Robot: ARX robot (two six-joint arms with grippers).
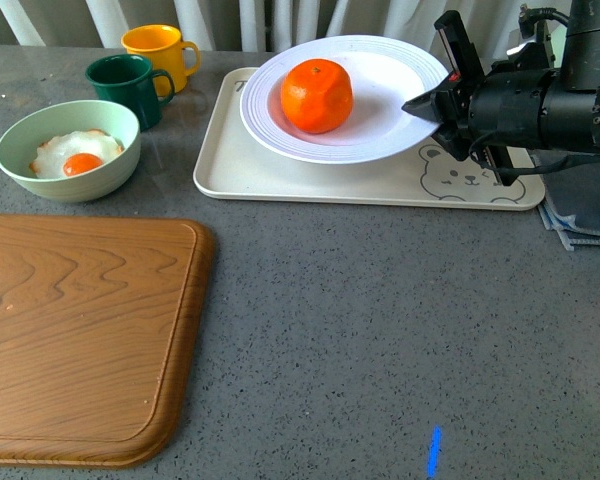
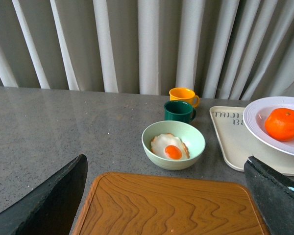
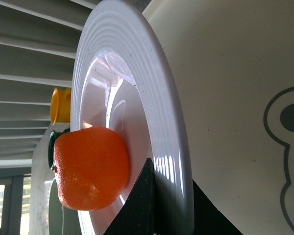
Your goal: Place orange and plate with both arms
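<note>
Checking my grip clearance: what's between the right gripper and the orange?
Only bare plate: the right gripper grips its rim, and the orange sits apart, mid-plate. The front view shows it.

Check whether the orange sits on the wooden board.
No, the orange lies in the plate, well apart from the board.

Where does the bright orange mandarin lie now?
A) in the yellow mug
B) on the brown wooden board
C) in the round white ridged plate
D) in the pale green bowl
C: the bright orange mandarin sits in the round white ridged plate, held above the cream tray.
</note>
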